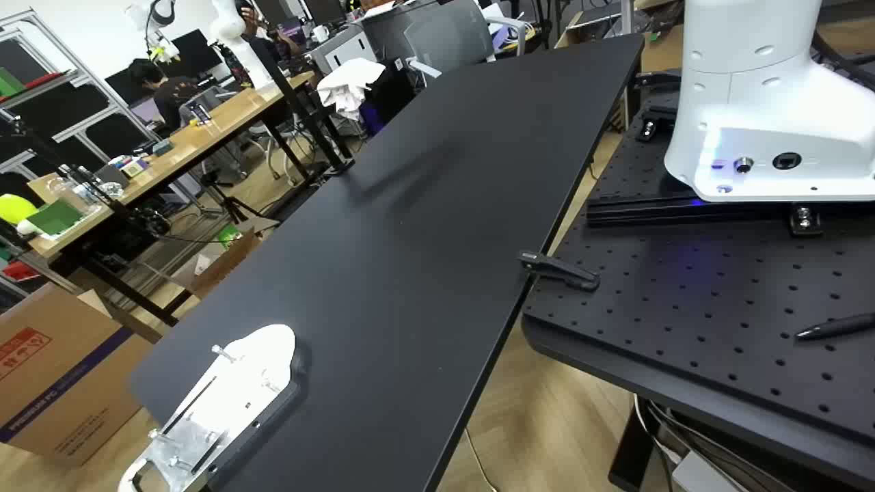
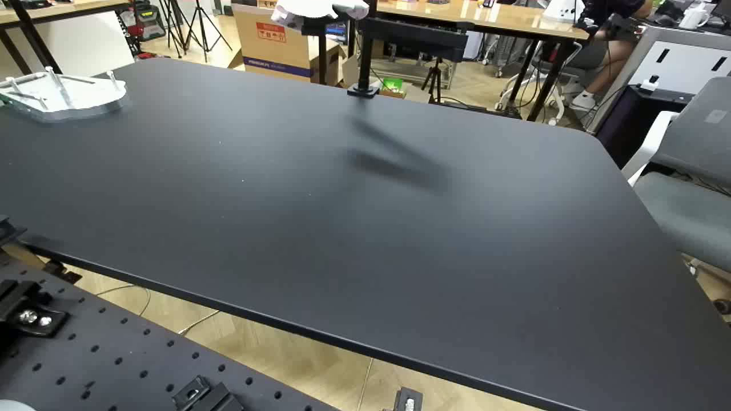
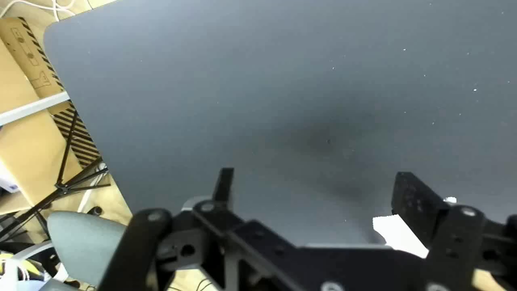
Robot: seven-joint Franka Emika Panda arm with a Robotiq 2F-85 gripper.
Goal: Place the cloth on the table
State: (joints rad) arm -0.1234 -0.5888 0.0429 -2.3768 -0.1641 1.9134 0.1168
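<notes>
My gripper point(image 3: 313, 178) shows only in the wrist view. Its two black fingers are wide apart, with nothing between them, above the black table point(image 3: 250, 89). A crumpled white cloth point(image 1: 350, 82) shows beyond the table's far edge in an exterior view; what it rests on is unclear. A white thing point(image 2: 320, 8) is cut off at the top of an exterior view; I cannot tell whether it is the same cloth. In the wrist view a glaring white patch point(image 3: 398, 234) is partly hidden behind the right finger; I cannot tell what it is.
A white board with upright pegs point(image 1: 253, 372) lies at one end of the table; it also shows in an exterior view point(image 2: 63, 94). A black post point(image 2: 365, 57) stands at the far edge. A black clip point(image 1: 560, 268) bridges the table and the robot's perforated stand. A chair point(image 2: 697, 171) stands at the other end.
</notes>
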